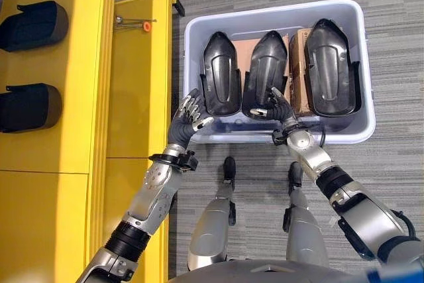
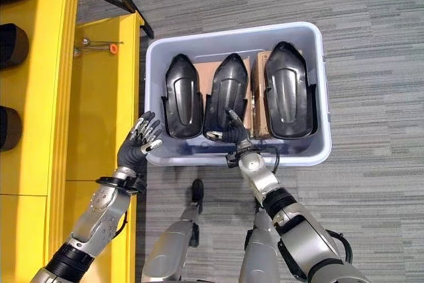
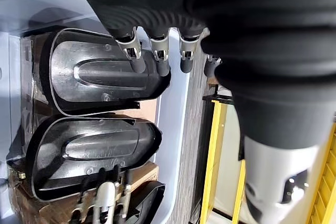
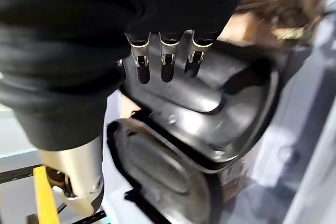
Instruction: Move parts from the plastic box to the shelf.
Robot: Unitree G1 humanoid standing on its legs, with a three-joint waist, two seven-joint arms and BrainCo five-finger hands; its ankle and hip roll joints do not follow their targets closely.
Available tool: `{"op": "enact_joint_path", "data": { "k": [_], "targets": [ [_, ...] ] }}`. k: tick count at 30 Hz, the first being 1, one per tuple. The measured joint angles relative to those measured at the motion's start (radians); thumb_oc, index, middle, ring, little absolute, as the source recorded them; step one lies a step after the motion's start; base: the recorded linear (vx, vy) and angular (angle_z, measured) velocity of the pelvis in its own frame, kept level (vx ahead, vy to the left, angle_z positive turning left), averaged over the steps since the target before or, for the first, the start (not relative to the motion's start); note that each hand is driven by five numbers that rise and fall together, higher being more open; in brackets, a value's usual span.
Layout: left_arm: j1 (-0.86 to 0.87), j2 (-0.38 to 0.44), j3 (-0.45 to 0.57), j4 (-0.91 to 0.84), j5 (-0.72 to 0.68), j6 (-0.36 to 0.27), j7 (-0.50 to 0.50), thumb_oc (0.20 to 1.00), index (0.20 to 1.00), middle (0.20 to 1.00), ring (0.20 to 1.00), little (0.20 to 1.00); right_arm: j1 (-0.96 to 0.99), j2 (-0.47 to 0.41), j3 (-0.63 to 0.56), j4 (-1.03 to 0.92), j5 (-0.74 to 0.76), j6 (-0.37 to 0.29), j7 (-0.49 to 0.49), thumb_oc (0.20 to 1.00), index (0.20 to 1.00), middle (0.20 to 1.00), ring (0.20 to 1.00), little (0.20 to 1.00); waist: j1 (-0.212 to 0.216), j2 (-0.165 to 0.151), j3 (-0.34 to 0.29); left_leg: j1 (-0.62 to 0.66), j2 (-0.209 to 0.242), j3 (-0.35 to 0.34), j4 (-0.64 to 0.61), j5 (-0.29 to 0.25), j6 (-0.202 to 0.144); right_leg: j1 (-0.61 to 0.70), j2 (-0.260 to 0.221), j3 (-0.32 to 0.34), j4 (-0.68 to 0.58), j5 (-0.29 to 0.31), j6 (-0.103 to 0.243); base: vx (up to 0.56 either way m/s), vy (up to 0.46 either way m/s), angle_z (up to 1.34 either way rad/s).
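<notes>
Reaching into the pale blue-grey plastic box [image 1: 366, 107], the right hand [image 1: 281, 107] has its fingers stretched over the near end of the middle glossy black moulded plastic part [image 1: 266, 71], loose and gripping nothing yet. Left hand [image 1: 188, 118] hovers just outside the box's near corner, fingers spread and empty. Three of these black shell-shaped parts stand side by side in the box: one on the shelf side [image 1: 220, 71], the middle one, and a third [image 1: 331, 67] on the far side from the shelf, with brown cardboard [image 1: 299, 71] wedged between them.

These shells look stiff, light and slick, so I'd say a pinch on the raised rim at the near end beats pressing the smooth domed face. They're packed tight, so neighbours could drag along.

Beside the box runs the yellow metal shelf [image 1: 139, 77], more black parts [image 1: 30, 107] already sitting in it, and a small orange-tipped tool [image 1: 136, 24] lies on its lower level. The box's wall stands below the left hand, not between it and the parts.
</notes>
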Motion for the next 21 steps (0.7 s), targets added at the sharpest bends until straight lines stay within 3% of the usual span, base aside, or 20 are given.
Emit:
{"op": "enact_joint_path", "data": {
  "k": [4, 14, 21],
  "targets": [
    [-0.004, -0.001, 0.0, 0.0, 0.0, -0.002, 0.014, 1.0, 1.0, 1.0, 1.0, 1.0, 0.04, -0.034, -0.012, -0.227, -0.001, -0.005, -0.004, 1.0, 1.0, 1.0, 1.0, 1.0, -0.005, 0.0, 0.0, -0.001, -0.002, 0.0, 0.0, 0.0, 0.0, -0.001, -0.001, 0.0, 0.0, 0.001, 0.002, 0.0, 0.0, 0.0],
    [-0.001, -0.001, 0.004, -0.001, 0.0, -0.005, 0.02, 1.0, 1.0, 1.0, 1.0, 1.0, 0.079, -0.08, -0.068, -0.527, -0.006, -0.063, -0.02, 1.0, 1.0, 1.0, 1.0, 1.0, -0.052, -0.002, 0.0, -0.007, 0.0, 0.004, 0.0, 0.001, 0.001, -0.01, 0.0, 0.005, 0.0, 0.002, 0.002, 0.0, 0.0, 0.0],
    [0.003, -0.001, 0.004, -0.001, 0.0, -0.017, 0.023, 1.0, 1.0, 1.0, 1.0, 1.0, 0.077, -0.126, -0.168, -0.524, -0.121, -0.094, -0.112, 1.0, 1.0, 1.0, 1.0, 1.0, -0.057, -0.003, 0.001, -0.025, 0.001, 0.018, 0.0, 0.001, 0.001, -0.037, 0.001, 0.019, 0.0, 0.005, 0.003, 0.01, -0.002, -0.05]
  ]
}}
